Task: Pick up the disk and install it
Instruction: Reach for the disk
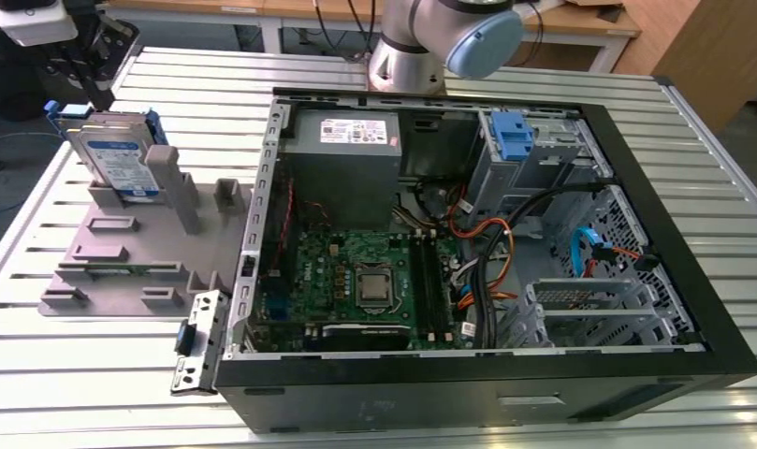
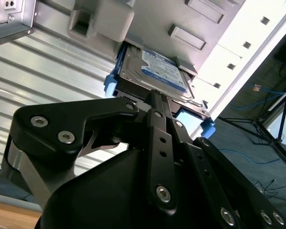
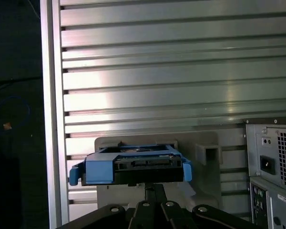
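We see an arm (image 1: 410,56) of silver-grey tubular segments, with one joint closed by a round pale-blue cap (image 1: 485,42). In the second wrist view we find its hand (image 2: 156,95) matte black, built of flat linked bars on a rounded body and studded with silver screws (image 2: 163,192).

the disk (image 1: 119,157) stands upright in a grey holder (image 1: 116,253) at the upper left, on the slatted table (image 1: 91,383); an open computer case (image 1: 478,393) lies at centre and right.
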{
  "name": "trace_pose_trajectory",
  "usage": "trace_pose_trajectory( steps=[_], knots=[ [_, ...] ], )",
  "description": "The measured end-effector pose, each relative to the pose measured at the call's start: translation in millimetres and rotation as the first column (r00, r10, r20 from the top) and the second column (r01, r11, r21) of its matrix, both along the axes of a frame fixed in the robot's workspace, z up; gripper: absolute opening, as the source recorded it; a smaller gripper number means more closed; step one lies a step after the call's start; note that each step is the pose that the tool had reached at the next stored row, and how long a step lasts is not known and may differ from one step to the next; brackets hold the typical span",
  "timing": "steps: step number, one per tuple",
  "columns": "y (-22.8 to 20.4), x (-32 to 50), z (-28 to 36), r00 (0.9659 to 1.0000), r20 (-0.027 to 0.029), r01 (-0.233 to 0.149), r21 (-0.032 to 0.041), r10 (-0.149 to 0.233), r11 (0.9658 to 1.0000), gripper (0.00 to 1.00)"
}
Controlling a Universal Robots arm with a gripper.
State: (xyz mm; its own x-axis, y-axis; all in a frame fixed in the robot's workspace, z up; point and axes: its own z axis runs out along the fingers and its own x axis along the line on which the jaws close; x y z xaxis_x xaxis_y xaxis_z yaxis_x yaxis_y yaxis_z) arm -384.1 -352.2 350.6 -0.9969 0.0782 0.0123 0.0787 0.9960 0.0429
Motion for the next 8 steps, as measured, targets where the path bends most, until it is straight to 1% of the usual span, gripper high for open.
trace_pose_trajectory(
  steps=[6, 8],
  knots=[
    [2.4, -11.8, -1.7, 1.0000, -0.0002, 0.000, -0.0001, 0.000, 1.0000, 0.11],
    [3.9, -14.1, -2.2, 1.0000, -0.0001, 0.000, 0.0000, 0.000, 1.0000, 0.11]
  ],
)
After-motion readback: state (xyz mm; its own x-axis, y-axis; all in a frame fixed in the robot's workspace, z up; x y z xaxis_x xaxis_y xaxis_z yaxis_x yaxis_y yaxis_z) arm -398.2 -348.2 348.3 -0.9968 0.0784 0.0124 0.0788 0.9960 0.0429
